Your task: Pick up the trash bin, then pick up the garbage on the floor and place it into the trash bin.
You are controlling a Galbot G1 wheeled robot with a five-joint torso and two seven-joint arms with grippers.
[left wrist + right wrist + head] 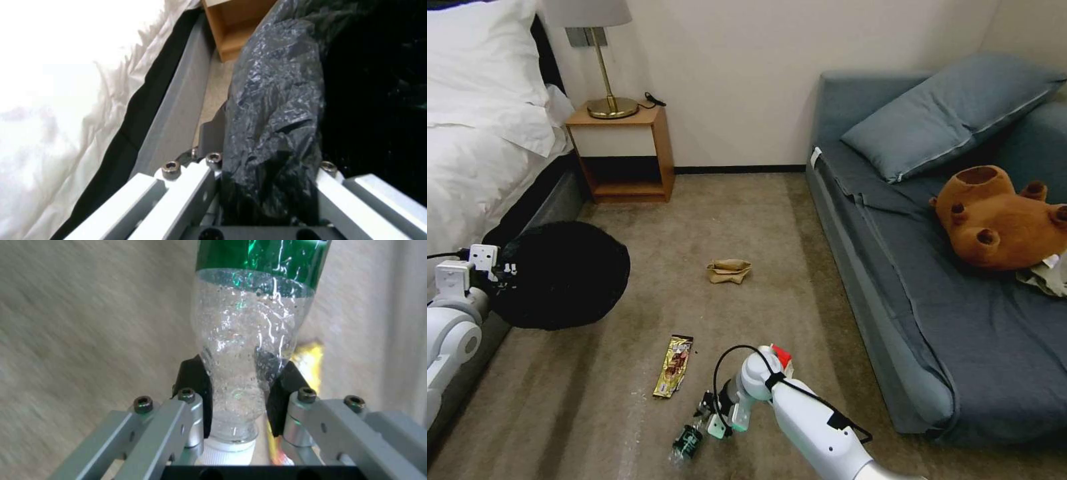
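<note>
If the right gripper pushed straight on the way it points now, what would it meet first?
The right gripper already straddles the neck of the clear bottle, so the bottle's wider body is first in line. Past it, the carpet probably comes next, though depth is unclear. The left gripper holds the trash bin.

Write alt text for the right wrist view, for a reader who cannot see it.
The right gripper is shut on the neck of a clear plastic bottle with a green label, its white cap toward the wrist. Beige carpet lies behind, and a yellow scrap shows beside the bottle.
</note>
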